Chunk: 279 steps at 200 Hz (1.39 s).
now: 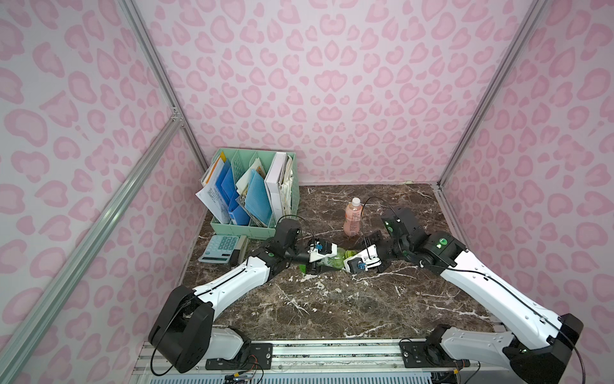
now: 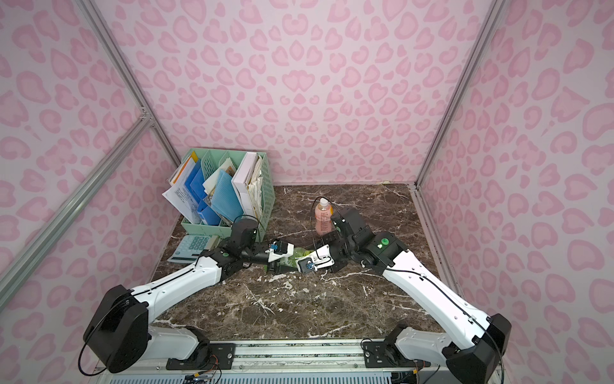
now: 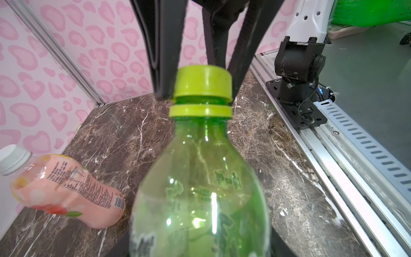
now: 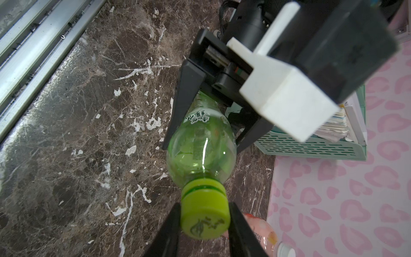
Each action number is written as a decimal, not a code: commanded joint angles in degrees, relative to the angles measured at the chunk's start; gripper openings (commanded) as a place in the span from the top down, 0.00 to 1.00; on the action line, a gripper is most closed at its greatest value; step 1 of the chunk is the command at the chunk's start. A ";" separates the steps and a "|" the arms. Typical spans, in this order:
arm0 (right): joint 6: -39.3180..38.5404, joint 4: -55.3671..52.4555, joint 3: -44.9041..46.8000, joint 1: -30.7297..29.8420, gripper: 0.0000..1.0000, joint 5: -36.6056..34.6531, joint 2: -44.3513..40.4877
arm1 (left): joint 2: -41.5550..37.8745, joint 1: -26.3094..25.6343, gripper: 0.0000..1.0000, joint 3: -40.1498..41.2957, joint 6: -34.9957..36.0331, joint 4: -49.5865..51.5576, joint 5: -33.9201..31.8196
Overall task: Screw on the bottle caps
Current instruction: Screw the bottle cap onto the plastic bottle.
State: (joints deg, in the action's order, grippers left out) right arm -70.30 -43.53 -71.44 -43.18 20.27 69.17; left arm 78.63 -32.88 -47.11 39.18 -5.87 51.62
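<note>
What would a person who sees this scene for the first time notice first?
At mid-table the left end effector grips the body of a green bottle, while the right end effector is closed on the yellow-green cap at its neck. Behind them a pink bottle with a white cap stands upright, and a crowded mint file organizer fills the far left corner.

Organizer (image 1: 255,229) back-left on table (image 1: 332,306), calculator (image 1: 221,247) just in front of it. Standing bottle (image 1: 353,217) behind center; tipped bottle (image 3: 200,189) mid-table btwn left gripper (image 4: 202,148) & right gripper (image 3: 198,95), cap (image 4: 204,219) twd the right one.
</note>
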 commanded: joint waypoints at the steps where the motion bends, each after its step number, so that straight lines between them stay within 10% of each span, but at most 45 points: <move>1: 2.82 -0.67 -0.11 -0.04 0.72 1.60 0.43 | -0.07 -0.24 0.42 -0.31 0.28 0.51 -0.51; 35: 20.64 0.37 -0.11 -0.06 0.75 4.29 2.55 | -2.52 -1.99 0.43 2.24 0.37 -3.78 -6.12; 112: 106.15 19.20 7.51 10.67 0.66 27.48 8.24 | -6.41 -11.33 0.43 14.23 2.89 -28.25 -37.05; 159: 143.07 44.69 24.87 11.27 0.68 18.67 -4.40 | -4.79 -14.16 0.44 16.92 6.81 -34.62 -44.93; 179: 138.34 39.47 23.27 12.48 0.50 15.53 -7.65 | -3.95 -14.14 0.44 16.68 7.54 -33.21 -46.47; 202: 115.91 24.98 14.97 14.71 0.33 12.99 -7.72 | -3.86 -12.28 0.44 15.59 6.29 -28.77 -44.30; 228: 81.87 10.72 6.58 14.44 0.31 6.00 -6.34 | -4.38 -7.76 0.45 12.43 2.85 -20.08 -33.65; 279: 38.18 8.95 6.25 4.30 0.33 -4.21 -10.07 | -2.46 -2.28 0.45 4.74 3.37 -3.38 -14.35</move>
State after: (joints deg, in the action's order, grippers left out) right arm -0.69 -31.27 -65.93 -34.83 22.87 61.10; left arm 74.96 -36.49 -39.27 43.09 -19.22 24.91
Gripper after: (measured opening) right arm 0.683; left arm 0.598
